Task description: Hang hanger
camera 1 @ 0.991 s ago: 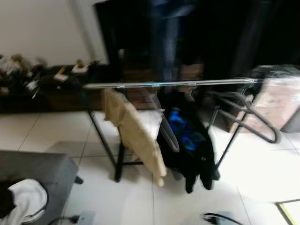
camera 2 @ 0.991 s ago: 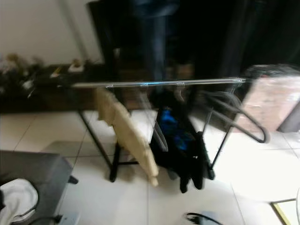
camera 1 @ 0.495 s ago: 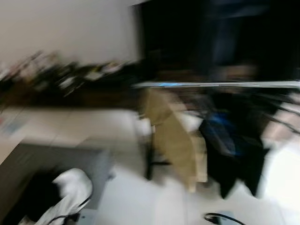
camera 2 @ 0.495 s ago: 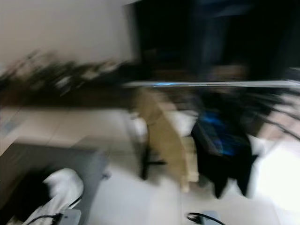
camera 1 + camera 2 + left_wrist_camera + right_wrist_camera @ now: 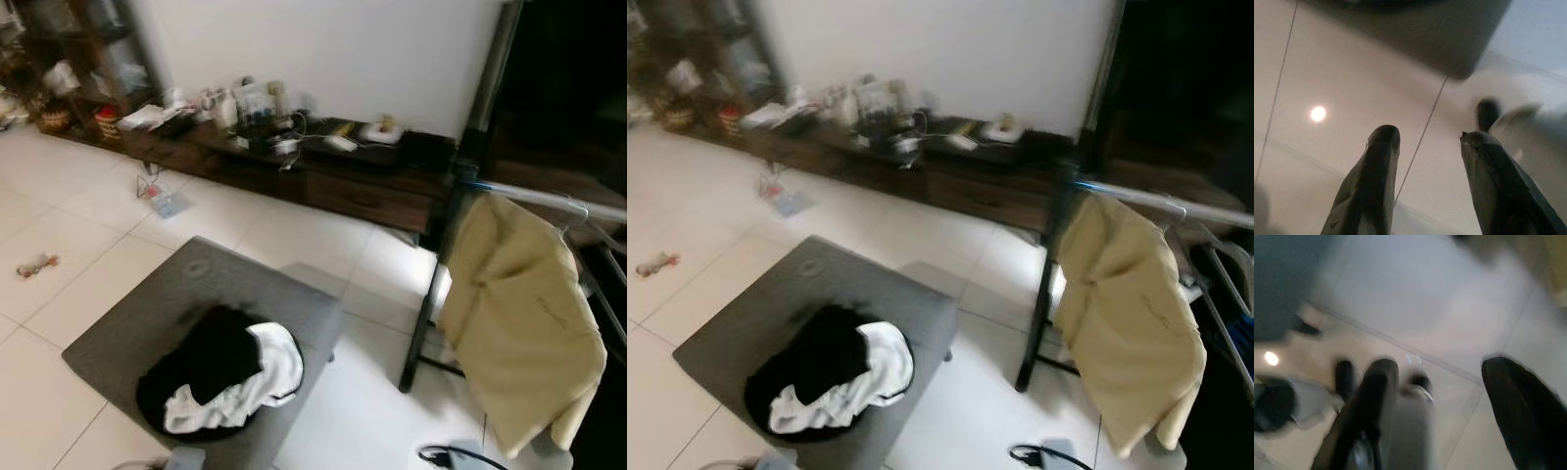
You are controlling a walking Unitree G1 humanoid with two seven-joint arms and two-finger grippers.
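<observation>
While both arms hang idle over the tiled floor (image 5: 323, 245), I read my left gripper (image 5: 1422, 147) as spread and empty, its two fingers (image 5: 1378, 171) parted with only tile between them; my right gripper (image 5: 1444, 391) looks the same, fingers wide apart and holding nothing, though that picture is blurred.

The rail (image 5: 549, 196) sits at the right edge of my head view, with a beige coat (image 5: 519, 313) draped over it and a black post (image 5: 431, 284) under its near end; a bit of a grey hanger (image 5: 1225, 269) shows just beyond the coat, but I cannot tell whether it is seated on the rail or merely leaning there.

Ahead and to the left lies a grey cushion (image 5: 127, 323) with a heap of black and white clothes (image 5: 220, 377) on it; I can make out no hanger in that heap; a low cabinet (image 5: 294, 166) runs along the wall behind.

My judgement is that I am between steps, looking for the next hanger; to do this well I should settle the head first so the picture is sharp, confirm where a free hanger lies, then take it by its shoulder bar rather than the hook, leaving the hook free to drop over the bare rail clear of the coat; the cable (image 5: 460, 457) in view near the post is on my own right arm.
</observation>
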